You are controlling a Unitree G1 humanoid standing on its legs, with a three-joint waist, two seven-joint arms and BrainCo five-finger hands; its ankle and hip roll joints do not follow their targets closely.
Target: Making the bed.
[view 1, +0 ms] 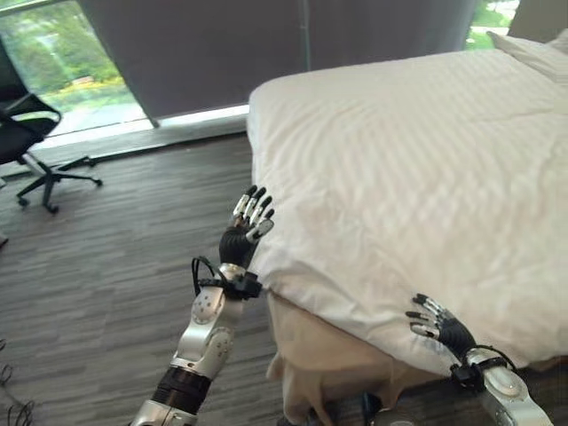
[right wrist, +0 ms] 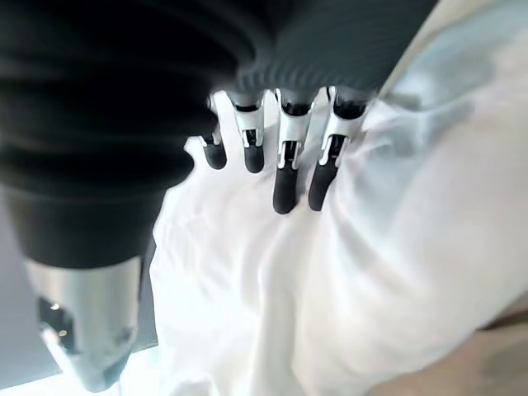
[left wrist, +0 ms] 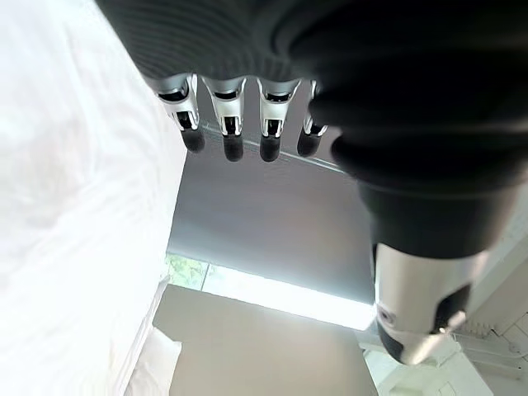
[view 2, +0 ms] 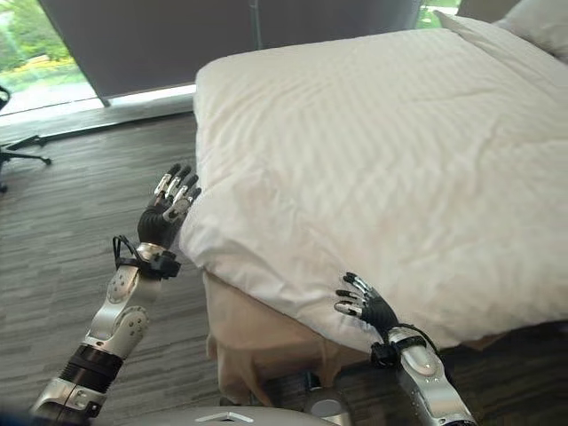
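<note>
From the left eye view I see my left hand (view 1: 241, 238) raised with fingers straight and relaxed, just beside the near corner of the white duvet (view 1: 417, 177); whether the fingertips touch the cloth I cannot tell. My right hand (view 1: 441, 327) lies on the duvet's near edge, fingers loosely spread, gripping nothing. Under that edge a beige bed skirt (view 1: 311, 355) hangs, its lower part cut off by the frame. Beyond the left hand, across the wooden floor (view 1: 106, 266), a black office chair (view 1: 27, 133) is half cut off. A pillow (view 1: 532, 49) sits at the far end of the bed, also clipped.

The right eye view gives the same layout: left hand (view 2: 167, 217) beside the corner, right hand (view 2: 366, 306) on the hem.

In the left wrist view the fingers (left wrist: 233, 136) hang straight, the duvet (left wrist: 74, 206) beside them, a grey curtain (left wrist: 264, 223) beyond.

In the right wrist view the fingers (right wrist: 285, 161) point out relaxed over rumpled duvet (right wrist: 272, 289); contact is unclear.
</note>
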